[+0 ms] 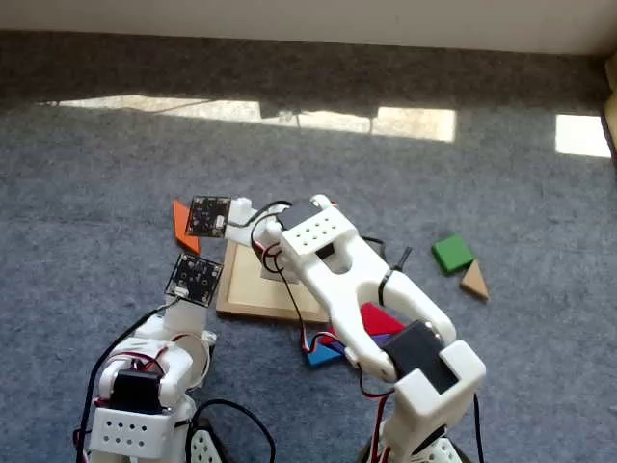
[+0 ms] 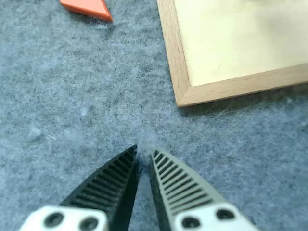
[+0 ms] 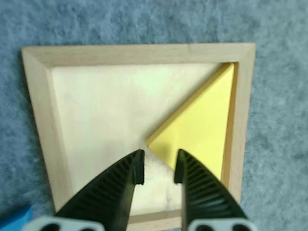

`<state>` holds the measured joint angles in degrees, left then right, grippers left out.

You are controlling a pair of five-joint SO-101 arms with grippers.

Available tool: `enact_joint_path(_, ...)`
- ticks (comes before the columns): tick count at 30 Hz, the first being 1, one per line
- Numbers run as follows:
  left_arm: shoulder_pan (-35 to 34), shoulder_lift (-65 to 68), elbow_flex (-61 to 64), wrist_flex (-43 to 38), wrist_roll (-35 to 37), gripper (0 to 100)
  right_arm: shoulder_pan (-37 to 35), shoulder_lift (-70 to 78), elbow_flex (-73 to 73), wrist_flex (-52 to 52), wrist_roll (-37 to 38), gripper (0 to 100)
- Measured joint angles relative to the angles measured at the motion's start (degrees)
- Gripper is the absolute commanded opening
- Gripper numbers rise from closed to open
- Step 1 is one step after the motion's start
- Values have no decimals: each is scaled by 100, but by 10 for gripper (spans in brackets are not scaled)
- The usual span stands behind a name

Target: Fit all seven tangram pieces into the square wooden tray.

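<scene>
Tray [image 1: 246, 285] sits centre-left in the high view, yellow triangle [image 3: 202, 120] tucked along one wall, likely to spare room; right gripper [image 3: 159, 166] hovers above, slightly open, empty; left gripper [image 2: 144, 155] closed over carpet [image 2: 72, 96].

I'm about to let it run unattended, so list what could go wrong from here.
1. The open right gripper hovers at the yellow triangle's inner corner. If it descends, it could knock the piece away from the tray wall.
2. The left gripper is over the carpet by the tray's corner, near the right one, so the arms may collide.
3. The red piece and blue piece lie bunched together beneath the right arm, so a clean grasp looks hard.
</scene>
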<state>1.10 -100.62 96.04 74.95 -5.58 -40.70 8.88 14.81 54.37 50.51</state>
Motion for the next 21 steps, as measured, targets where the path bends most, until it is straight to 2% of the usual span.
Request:
enact_joint_path(8,0,0,0,0,0,6,79,-1134,88,826,-2251,4)
enact_joint_path(15,0,0,0,0,0,6,941,-1618,149,1758,-4536,4)
enact_joint_path(17,0,0,0,0,0,6,1134,-1644,149,2075,-4835,4)
enact_joint_path(21,0,0,0,0,0,6,1231,-1644,149,2910,-4976,8)
